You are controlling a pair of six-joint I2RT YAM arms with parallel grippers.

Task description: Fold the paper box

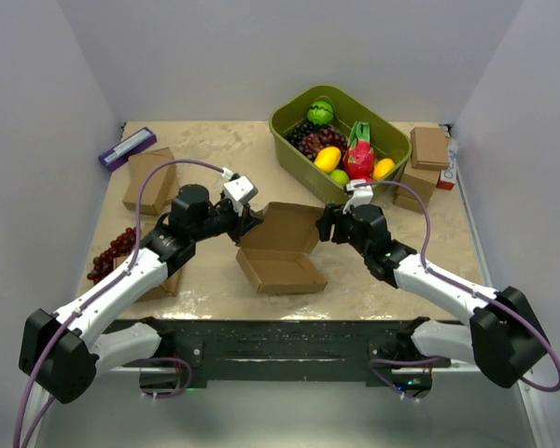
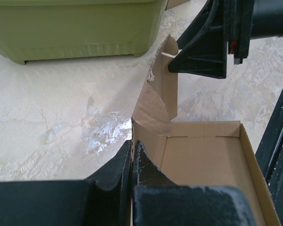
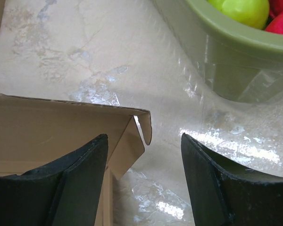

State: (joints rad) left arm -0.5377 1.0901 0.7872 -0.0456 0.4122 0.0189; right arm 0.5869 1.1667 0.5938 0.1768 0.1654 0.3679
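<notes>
The paper box (image 1: 282,264) lies at the table's middle as a shallow brown tray with its lid panel standing up at the back. My left gripper (image 1: 253,222) is shut on the lid's left end; in the left wrist view the fingers (image 2: 132,147) pinch the lid's edge, with the tray floor (image 2: 203,160) to the right. My right gripper (image 1: 325,224) stands open at the lid's right end. In the right wrist view the lid's side flap (image 3: 132,141) hangs between the spread fingers (image 3: 144,137), touching neither. The left finger overlaps the lid panel (image 3: 47,125).
An olive-green tub (image 1: 289,126) of fruit stands just behind the box, close to the right gripper. Small thick cardboard boxes sit at back left (image 1: 149,179), back right (image 1: 429,147) and under the left arm (image 1: 163,282). Dark grapes (image 1: 112,252) and a purple packet (image 1: 126,147) lie at the left.
</notes>
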